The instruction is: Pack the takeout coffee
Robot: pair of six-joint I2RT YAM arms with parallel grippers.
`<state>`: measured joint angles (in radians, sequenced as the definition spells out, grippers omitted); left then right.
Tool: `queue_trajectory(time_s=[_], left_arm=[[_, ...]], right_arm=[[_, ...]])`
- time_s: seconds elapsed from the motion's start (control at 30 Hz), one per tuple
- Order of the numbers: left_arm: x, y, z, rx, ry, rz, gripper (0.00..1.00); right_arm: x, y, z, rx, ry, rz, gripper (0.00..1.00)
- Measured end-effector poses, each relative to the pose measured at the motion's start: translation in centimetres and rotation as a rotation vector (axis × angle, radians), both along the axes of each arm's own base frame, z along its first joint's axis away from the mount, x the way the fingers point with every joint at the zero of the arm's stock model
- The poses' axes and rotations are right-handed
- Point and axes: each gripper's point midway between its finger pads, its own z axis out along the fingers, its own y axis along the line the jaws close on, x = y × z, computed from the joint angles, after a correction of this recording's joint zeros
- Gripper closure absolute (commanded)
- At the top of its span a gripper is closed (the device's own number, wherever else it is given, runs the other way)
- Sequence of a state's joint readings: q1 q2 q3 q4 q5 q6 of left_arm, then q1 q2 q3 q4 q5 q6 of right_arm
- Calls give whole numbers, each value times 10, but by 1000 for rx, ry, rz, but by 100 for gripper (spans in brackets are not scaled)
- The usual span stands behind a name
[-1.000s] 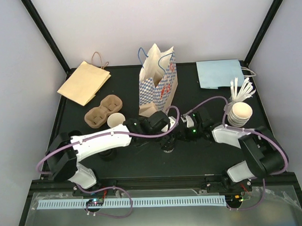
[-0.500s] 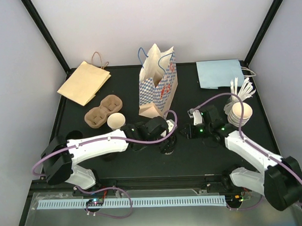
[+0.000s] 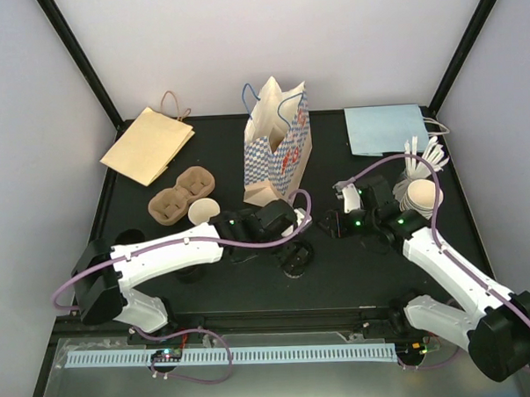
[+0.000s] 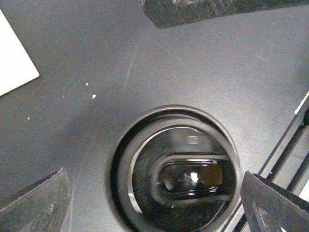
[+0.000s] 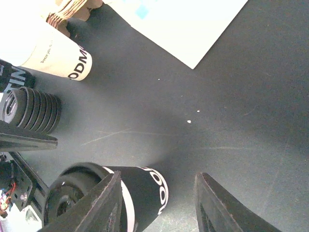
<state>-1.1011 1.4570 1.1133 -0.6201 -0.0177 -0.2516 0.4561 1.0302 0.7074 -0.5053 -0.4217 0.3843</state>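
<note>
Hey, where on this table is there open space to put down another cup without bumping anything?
Bare table lies at the back between the brown bag and the checkered bag, and between that bag and the blue bag. The near strip right of the lidded cup is also bare. Crowded: around the cup carrier and mid-table by that cup.

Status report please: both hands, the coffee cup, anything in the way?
Left hand open above lidded cup, no grip. Right hand open, empty, beside cup. Cup upright, checkered bag standing behind it, nothing between.
</note>
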Motion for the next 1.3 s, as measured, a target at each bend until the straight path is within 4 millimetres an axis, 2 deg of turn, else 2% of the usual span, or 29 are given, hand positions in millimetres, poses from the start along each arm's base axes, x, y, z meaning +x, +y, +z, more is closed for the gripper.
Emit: queue_trajectory(time_s=[0.1, 0.23, 0.37, 0.47, 0.6, 0.7, 0.8, 0.9, 0.97, 1.1, 1.2, 1.3], left_arm=[[-2, -1, 10, -21, -1, -6, 1], [-5, 2, 21, -47, -1, -4, 2], [-3, 9, 37, -96, -1, 32, 14], [1, 27, 43, -157, 20, 92, 23], [12, 61, 30, -235, 90, 214, 30], [13, 80, 8, -265, 167, 282, 32], [6, 84, -11, -272, 237, 297, 36], [0, 79, -14, -309, 289, 286, 39], [-1, 73, -11, -345, 308, 269, 36], [-5, 63, -5, -405, 328, 225, 22], [-7, 58, 2, -422, 300, 192, 10], [-12, 51, 9, -389, 236, 142, 4]], right_arm=[[-1, -1, 5, -6, -9, 8, 55], [-3, 0, 8, -14, -11, 22, 48], [-12, 7, 13, -47, -24, 65, 40], [-20, 20, 24, -76, -54, 114, 33], [-31, 39, 34, -152, -98, 176, 24], [-40, 52, 31, -229, -114, 233, 9], [-45, 57, 21, -300, -113, 266, 5], [-48, 60, 7, -366, -94, 302, 6], [-49, 60, -2, -402, -78, 321, 6], [-48, 57, -7, -442, -72, 309, 7], [-45, 53, 9, -397, -101, 262, 6], [-34, 43, 32, -310, -135, 176, 7]])
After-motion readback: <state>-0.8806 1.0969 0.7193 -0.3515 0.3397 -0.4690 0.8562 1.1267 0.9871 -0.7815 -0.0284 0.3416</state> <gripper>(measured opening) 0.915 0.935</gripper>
